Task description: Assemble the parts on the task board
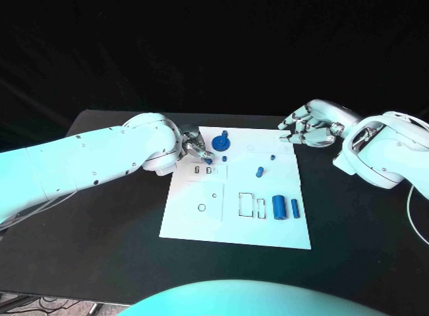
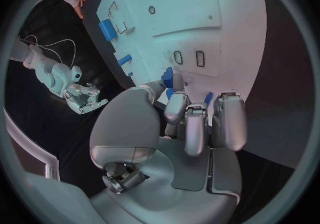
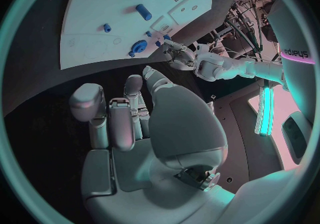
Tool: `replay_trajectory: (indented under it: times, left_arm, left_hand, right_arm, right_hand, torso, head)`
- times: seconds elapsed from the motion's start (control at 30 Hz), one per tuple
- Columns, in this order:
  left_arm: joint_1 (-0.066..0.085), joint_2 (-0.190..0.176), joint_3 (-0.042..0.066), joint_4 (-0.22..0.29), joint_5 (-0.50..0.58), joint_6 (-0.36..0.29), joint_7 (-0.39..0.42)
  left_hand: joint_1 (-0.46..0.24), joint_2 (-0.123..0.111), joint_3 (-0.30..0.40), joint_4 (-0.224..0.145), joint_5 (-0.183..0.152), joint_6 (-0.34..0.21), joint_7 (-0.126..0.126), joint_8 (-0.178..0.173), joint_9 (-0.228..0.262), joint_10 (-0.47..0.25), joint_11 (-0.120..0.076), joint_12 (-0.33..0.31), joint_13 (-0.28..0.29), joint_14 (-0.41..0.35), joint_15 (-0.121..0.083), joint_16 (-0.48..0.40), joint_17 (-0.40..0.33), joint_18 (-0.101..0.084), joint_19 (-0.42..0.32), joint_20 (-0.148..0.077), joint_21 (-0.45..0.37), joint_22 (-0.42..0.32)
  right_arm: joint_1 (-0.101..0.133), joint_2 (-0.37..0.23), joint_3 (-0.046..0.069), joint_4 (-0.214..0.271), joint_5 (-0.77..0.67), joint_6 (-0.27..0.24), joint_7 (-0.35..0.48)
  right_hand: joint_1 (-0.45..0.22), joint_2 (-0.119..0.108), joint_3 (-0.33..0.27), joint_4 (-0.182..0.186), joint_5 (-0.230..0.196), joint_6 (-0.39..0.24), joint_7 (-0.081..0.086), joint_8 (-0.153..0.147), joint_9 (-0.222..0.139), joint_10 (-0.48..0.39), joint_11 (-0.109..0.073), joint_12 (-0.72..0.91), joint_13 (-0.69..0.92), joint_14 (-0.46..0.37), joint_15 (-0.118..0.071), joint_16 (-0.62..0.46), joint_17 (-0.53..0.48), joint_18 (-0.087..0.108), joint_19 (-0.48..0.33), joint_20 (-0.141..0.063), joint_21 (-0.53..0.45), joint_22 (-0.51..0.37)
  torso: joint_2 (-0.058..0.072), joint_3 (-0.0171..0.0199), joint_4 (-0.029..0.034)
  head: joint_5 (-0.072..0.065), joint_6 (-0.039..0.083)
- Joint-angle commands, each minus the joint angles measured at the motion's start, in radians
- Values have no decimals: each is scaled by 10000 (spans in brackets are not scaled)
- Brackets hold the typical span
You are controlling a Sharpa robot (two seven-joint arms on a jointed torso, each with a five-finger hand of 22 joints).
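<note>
Although several blue parts lie loose on the task board (image 1: 235,227), assembly looks barely begun, judged from the head view: a large cylinder (image 1: 279,207) and a slimmer one (image 1: 294,208) rest beside outlined slots, well apart from both hands. The left hand (image 1: 195,148) pinches a small blue part (image 1: 207,160) over the board's far corner, beside a round blue disc (image 1: 221,142). The right hand (image 1: 308,129) hovers off the board's edge, fingers curled, holding nothing.

Left wrist view: smooth silver fingers (image 2: 193,128) close on the hard, matte blue piece.

Right wrist view: fingers curled, palm bare above the black counter (image 3: 47,90).
</note>
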Motion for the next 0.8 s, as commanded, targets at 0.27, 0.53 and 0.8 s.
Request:
replay_trajectory:
  times: [0.27, 0.53, 0.8]
  left_arm:
    - [-398, -52, -126, 203, -1534, -1237, 432]
    - [-472, -41, -134, 241, -1614, -561, 245]
    - [-491, -14, -135, 265, -1626, -52, 93]
  left_hand:
    - [10, -140, 1799, -1709, 13, 12, -34, 47, 3, 94, 20, 29, 11, 1032, 11, 24, 2632, -64, 130, -30, 84, 936]
    - [4, -155, 1815, -1710, 11, 12, -35, 49, 2, 102, 19, 36, 18, 1032, 10, 24, 2632, -60, 123, -31, 70, 921]
    - [1, -171, 1832, -1715, 9, 11, -37, 50, 0, 98, 17, 23, 3, 1032, 9, 24, 2632, -56, 115, -32, 57, 907]
  right_arm:
    - [-19, -46, -10, 15, 9, 72, 10]
    - [-27, -44, -15, 10, 18, 73, 21]
    - [-34, -39, -17, 11, 19, 76, 28]
  right_hand:
    - [37, 1, 18, 71, 70, -65, 20, 57, -8, 49, -6, 35, -13, 488, 3, -55, -9, 88, -59, 16, -69, -16]
    - [27, 6, 20, 89, 81, -65, 21, 59, -8, 58, -6, 50, -2, 490, 4, -54, -6, 87, -56, 16, -67, -10]
    - [27, 6, 20, 89, 81, -65, 21, 59, -8, 58, -6, 50, -2, 490, 4, -54, -6, 87, -56, 16, -67, -10]
  torso:
    - [16, -9, 0]
    - [12, 4, -10]
    - [7, -4, -2]
  head:
    - [-6, -32]
    - [-8, -62]
    - [-19, -75]
